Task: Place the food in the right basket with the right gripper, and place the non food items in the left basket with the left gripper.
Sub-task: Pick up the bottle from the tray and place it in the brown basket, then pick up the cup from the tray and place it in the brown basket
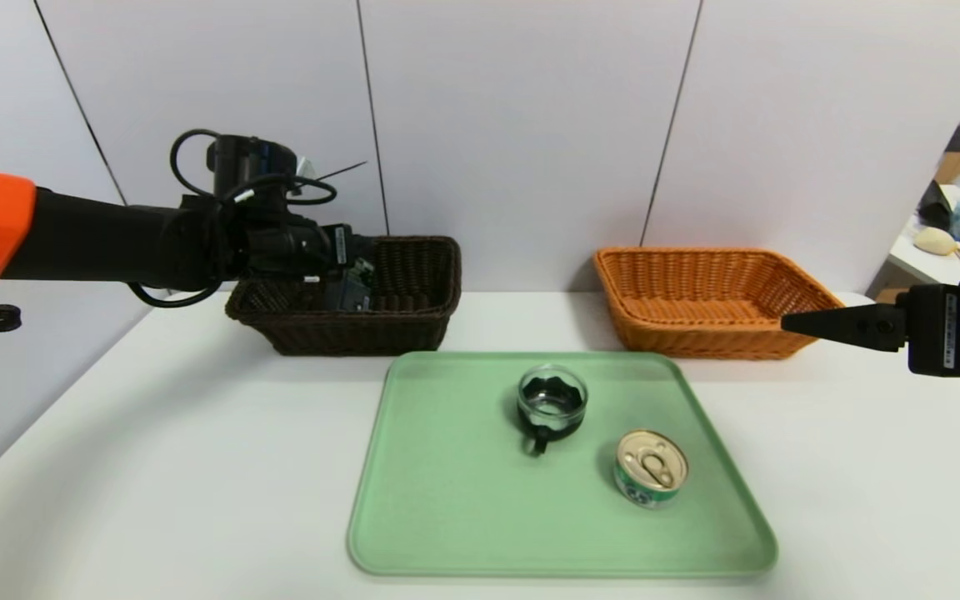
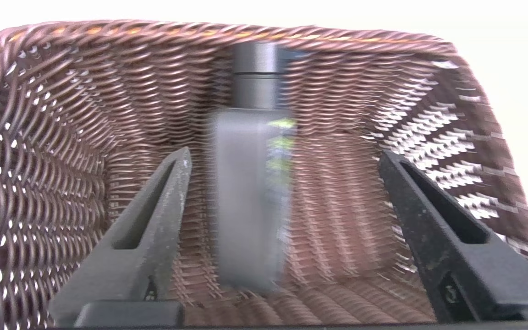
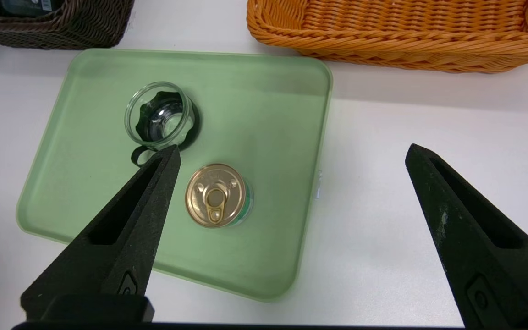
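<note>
My left gripper (image 1: 357,265) hangs over the dark brown left basket (image 1: 413,323), open. In the left wrist view the black bottle (image 2: 250,183) shows blurred inside the basket (image 2: 39,160), between the gripper's (image 2: 284,156) fingers and touching neither. The tin can (image 1: 651,468) with its gold lid and the glass cup (image 1: 552,402) with a black handle stand on the green tray (image 1: 447,500). My right gripper (image 1: 790,323) hovers open at the right, in front of the orange right basket (image 1: 697,333). From the right wrist, the can (image 3: 217,195) and cup (image 3: 159,114) lie below the gripper (image 3: 292,150), off to one side.
The tray (image 3: 268,114) lies on a white table, in front of both baskets. The orange basket (image 3: 383,36) holds nothing that I can see. A white panelled wall stands right behind the baskets. Shelves and clutter show at the far right.
</note>
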Controlling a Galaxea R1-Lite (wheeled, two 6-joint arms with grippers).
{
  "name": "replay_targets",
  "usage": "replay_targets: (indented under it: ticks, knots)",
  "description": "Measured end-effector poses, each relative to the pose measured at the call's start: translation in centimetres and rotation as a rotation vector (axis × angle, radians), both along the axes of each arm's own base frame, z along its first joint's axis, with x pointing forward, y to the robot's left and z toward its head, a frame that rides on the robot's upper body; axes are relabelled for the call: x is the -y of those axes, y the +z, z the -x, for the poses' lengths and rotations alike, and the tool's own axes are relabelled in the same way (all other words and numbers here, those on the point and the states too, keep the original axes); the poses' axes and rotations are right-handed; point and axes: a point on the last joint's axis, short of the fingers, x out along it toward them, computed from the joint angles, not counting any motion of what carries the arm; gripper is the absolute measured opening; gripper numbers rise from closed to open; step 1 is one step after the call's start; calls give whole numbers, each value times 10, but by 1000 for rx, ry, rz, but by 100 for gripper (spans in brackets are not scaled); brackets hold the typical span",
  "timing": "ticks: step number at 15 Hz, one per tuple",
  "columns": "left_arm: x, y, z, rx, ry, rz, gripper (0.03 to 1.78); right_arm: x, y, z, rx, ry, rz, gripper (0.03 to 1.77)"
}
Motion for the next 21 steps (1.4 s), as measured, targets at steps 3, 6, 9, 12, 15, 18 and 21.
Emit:
replay_targets:
  ticks: [3, 6, 9, 12, 15, 18, 21]
  knots:
    - [14, 35, 29, 17, -57, 6, 155, 0, 0, 1, 6, 0, -1, 170]
    - [42, 62, 68, 1, -164, 3, 160, 1, 0, 3, 5, 0, -1, 170]
    - [71, 68, 102, -66, -279, -26, 163, 1, 0, 5, 9, -2, -1, 170]
    - [101, 65, 129, -115, -404, -73, 166, 3, 1, 6, 16, -11, -2, 170]
    - [133, 55, 148, -140, -515, -117, 167, 4, 5, 6, 30, -22, -1, 170]
    - [157, 39, 154, -174, -572, -144, 167, 4, 7, 6, 38, -22, -2, 170]
    - [176, 25, 146, -193, -551, -181, 169, 4, 8, 7, 43, -21, -4, 170]
